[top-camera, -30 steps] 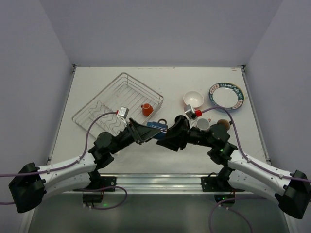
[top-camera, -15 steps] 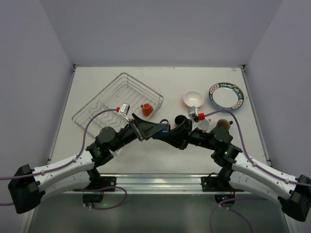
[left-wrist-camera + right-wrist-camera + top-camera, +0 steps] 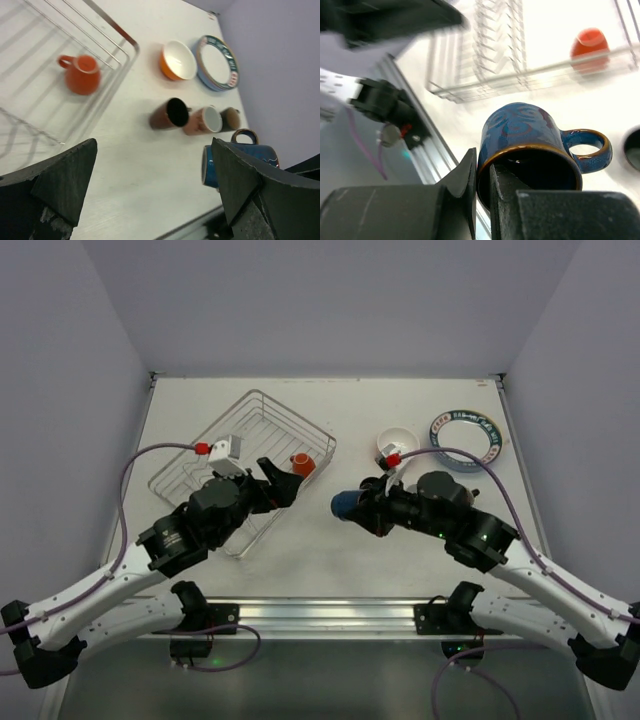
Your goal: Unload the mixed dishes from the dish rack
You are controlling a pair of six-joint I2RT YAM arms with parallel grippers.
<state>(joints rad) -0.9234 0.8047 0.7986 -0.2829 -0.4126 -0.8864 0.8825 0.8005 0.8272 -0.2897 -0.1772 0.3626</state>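
Mug rim between right tool's fingers

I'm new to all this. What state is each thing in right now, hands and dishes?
Left gripper: open, empty.
Blue mug: held by its rim.
Right gripper: shut on that rim.
Orange mug: in the rack.
Rack: one mug visible inside.
Bowl: upright on the table.
Plates: stacked on the table.

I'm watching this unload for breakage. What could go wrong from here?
1. The right claw pinches only the rim of the blue mug, held in the air; the mug might pivot or slip out.
2. The dark mug stands upright close to the pink mug; setting the blue one down beside them could knock it over.
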